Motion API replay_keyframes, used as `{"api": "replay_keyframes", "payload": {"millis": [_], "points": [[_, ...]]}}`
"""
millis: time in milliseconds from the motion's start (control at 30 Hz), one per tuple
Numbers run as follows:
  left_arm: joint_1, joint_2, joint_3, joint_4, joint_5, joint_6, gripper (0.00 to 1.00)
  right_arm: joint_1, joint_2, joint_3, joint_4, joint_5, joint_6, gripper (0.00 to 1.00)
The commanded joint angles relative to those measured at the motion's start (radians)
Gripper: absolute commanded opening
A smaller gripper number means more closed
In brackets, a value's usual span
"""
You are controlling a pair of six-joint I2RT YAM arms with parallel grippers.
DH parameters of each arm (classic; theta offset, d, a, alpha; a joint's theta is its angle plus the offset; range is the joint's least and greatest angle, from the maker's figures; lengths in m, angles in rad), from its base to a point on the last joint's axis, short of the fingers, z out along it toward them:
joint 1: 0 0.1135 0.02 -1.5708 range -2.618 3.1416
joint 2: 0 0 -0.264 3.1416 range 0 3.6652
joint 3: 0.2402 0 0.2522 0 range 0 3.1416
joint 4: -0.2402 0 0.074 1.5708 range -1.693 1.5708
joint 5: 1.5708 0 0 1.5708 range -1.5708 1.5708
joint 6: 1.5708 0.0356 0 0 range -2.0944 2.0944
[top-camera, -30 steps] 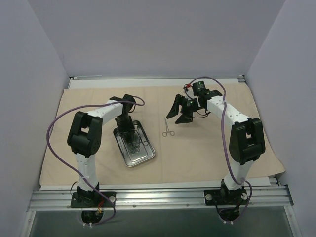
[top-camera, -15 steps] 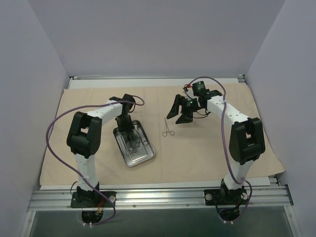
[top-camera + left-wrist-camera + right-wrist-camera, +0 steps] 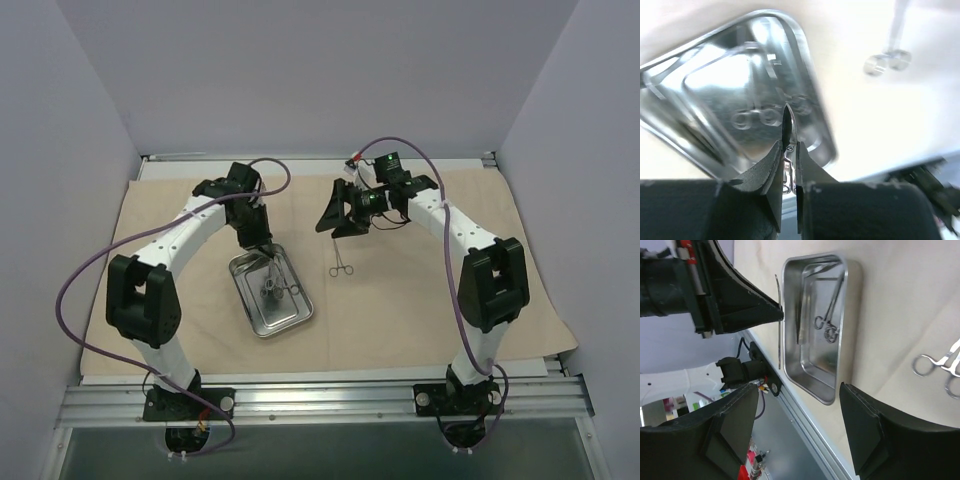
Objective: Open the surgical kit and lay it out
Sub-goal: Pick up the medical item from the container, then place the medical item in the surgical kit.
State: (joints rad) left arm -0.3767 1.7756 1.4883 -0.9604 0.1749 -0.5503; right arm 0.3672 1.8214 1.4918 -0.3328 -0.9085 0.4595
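Note:
The beige cloth wrap [image 3: 400,300] lies spread flat over the table. On it sits the steel tray [image 3: 248,280], with forceps [image 3: 827,325] lying inside. My left gripper [image 3: 262,248] hovers above the tray's far end, shut on one pair of forceps [image 3: 778,325] that is held crosswise between its fingertips [image 3: 777,160]. Another pair of forceps [image 3: 342,262] lies on the cloth to the right of the tray. My right gripper [image 3: 338,215] is open and holds nothing; it floats above the cloth, beyond that loose pair.
The aluminium rail [image 3: 320,400] runs along the table's near edge, with both arm bases on it. Grey walls close in the left, right and back. Purple cables [image 3: 75,280] loop off both arms. Bare cloth stretches to the right of the loose forceps.
My left gripper has shut on a pair of forceps in the tray and lifted it, the arm swinging up and back. My right gripper drifted left and farther back, opening slightly.

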Motion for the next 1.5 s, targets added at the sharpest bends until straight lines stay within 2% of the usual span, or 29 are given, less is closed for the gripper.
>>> {"api": "replay_keyframes", "payload": {"millis": [0, 133, 267, 533, 633, 767, 900, 1100, 1467], "points": [[0.012, -0.082, 0.072, 0.018, 0.205, 0.041, 0.02, 0.053, -0.002, 0.03, 0.09, -0.116, 0.005, 0.67], [0.021, -0.113, 0.087, 0.075, 0.345, -0.006, 0.02, 0.082, -0.034, -0.013, 0.291, -0.203, 0.103, 0.66], [0.022, -0.139, 0.084, 0.181, 0.451, -0.057, 0.02, 0.093, -0.079, -0.047, 0.379, -0.253, 0.131, 0.66], [0.03, -0.18, 0.003, 0.345, 0.603, -0.141, 0.02, 0.096, -0.139, -0.157, 0.549, -0.277, 0.238, 0.58], [0.035, -0.189, -0.034, 0.408, 0.627, -0.186, 0.02, 0.098, -0.158, -0.185, 0.609, -0.291, 0.275, 0.57], [0.039, -0.196, -0.051, 0.459, 0.652, -0.221, 0.02, 0.099, -0.165, -0.209, 0.621, -0.302, 0.286, 0.55], [0.045, -0.2, -0.066, 0.517, 0.673, -0.269, 0.02, 0.101, -0.166, -0.222, 0.644, -0.319, 0.307, 0.49], [0.05, -0.2, -0.079, 0.584, 0.687, -0.329, 0.02, 0.101, -0.169, -0.24, 0.675, -0.328, 0.327, 0.47], [0.05, -0.196, -0.086, 0.647, 0.712, -0.378, 0.02, 0.102, -0.166, -0.309, 0.893, -0.348, 0.491, 0.42]]}}
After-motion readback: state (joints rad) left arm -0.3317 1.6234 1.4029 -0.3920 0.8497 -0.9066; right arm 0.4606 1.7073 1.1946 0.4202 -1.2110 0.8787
